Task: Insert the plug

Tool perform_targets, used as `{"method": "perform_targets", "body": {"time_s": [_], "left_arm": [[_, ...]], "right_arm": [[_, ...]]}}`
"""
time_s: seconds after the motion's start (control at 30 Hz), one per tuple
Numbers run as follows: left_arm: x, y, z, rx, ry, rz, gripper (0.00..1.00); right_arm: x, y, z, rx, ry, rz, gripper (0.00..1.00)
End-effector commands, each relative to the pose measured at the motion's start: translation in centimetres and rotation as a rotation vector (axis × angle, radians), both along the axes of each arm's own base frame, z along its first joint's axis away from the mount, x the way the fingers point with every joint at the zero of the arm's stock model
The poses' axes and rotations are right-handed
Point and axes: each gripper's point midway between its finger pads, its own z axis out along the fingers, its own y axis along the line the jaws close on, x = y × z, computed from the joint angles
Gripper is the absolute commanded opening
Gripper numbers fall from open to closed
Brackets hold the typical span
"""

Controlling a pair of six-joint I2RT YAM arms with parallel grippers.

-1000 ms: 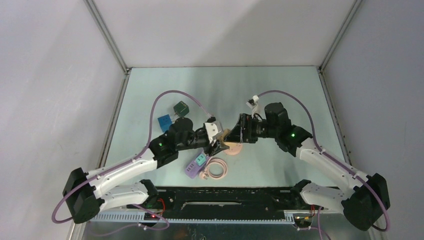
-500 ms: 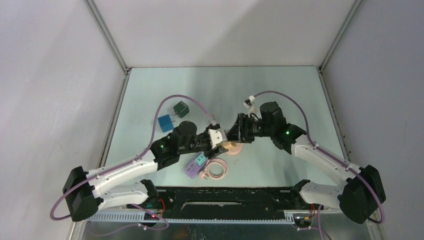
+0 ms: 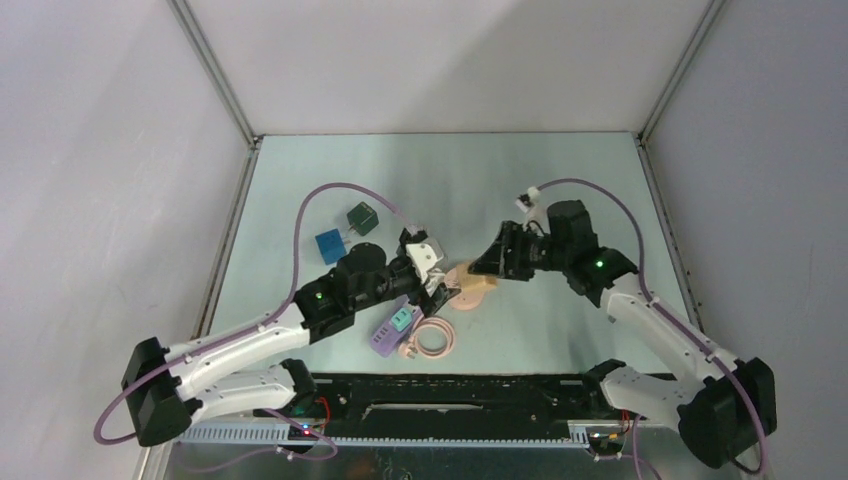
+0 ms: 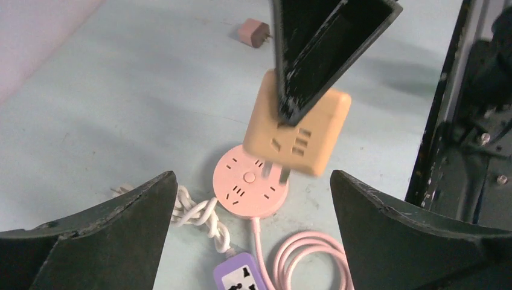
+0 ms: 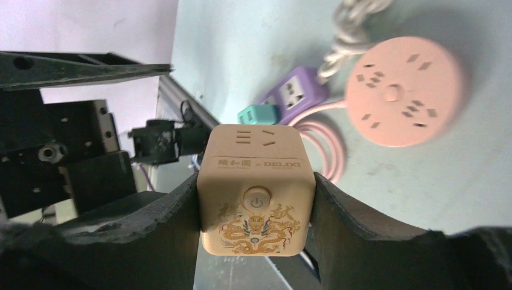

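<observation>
my right gripper [image 5: 256, 202] grips the cube plug [image 5: 256, 181] by two sides, and it hangs tilted high above the pink socket [image 4: 249, 181], mid-table. in the left wrist view its prongs point down at the socket's right part but sit in no slot that i can see (they do not touch it). my left gripper [image 4: 252, 176] stands wide with nothing in it, just left of the socket. pickup is done; lining up the prongs and pressing in are left.

the cube plug [image 4: 302, 142] hangs high above the round socket [image 4: 244, 184], the power strip [image 3: 390, 333] and coiled cable [image 3: 436, 338] in front of it, 2 small cubes [image 3: 329, 245] [image 3: 362, 218] behind-left.
</observation>
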Motion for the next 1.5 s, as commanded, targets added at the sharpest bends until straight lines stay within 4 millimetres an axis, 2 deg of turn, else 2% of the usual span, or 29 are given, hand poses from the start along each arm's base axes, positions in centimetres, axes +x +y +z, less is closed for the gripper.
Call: {"method": "perform_targets", "body": {"time_s": [0.0, 0.17, 0.27, 0.57, 0.87, 1.0, 1.13, 1.27, 1.47], "left_arm": [[1.9, 0.7, 5.4, -0.199, 0.029, 0.153, 1.0], [3.8, 2.2, 4.8, -0.237, 0.118, 0.296, 1.0], [4.5, 3.1, 3.7, -0.199, 0.157, 0.347, 1.0], [5.2, 4.1, 1.7, -0.184, 0.233, 0.406, 1.0], [5.9, 5.3, 1.1, -0.153, 0.225, 0.478, 1.0], [6.4, 6.0, 0.9, -0.142, 0.219, 0.526, 1.0], [6.5, 6.5, 0.4, -0.125, 0.219, 0.556, 1.0], [6.5, 6.7, 0.0, -0.103, 0.223, 0.563, 1.0], [6.2, 5.9, -0.8, -0.066, 0.245, 0.52, 1.0]], "right_arm": [[0.6, -3.7, 1.2, -0.01, -0.067, -0.058, 0.0], [0.5, -7.0, 1.4, 0.002, -0.074, -0.113, 0.0], [0.0, -7.5, 1.8, 0.024, -0.083, -0.103, 0.0], [-3.2, -5.7, 5.4, 0.204, -0.229, 0.155, 0.0], [-6.8, -4.0, 7.7, 0.261, -0.406, 0.359, 0.0], [-6.0, -3.9, 7.0, 0.224, -0.4, 0.319, 0.0], [-4.0, -4.4, 5.2, 0.128, -0.357, 0.201, 0.0], [-1.5, -6.0, 3.0, -0.008, -0.283, 0.031, 0.0], [-0.4, -7.7, 1.8, -0.118, -0.273, -0.079, 0.0]]}}
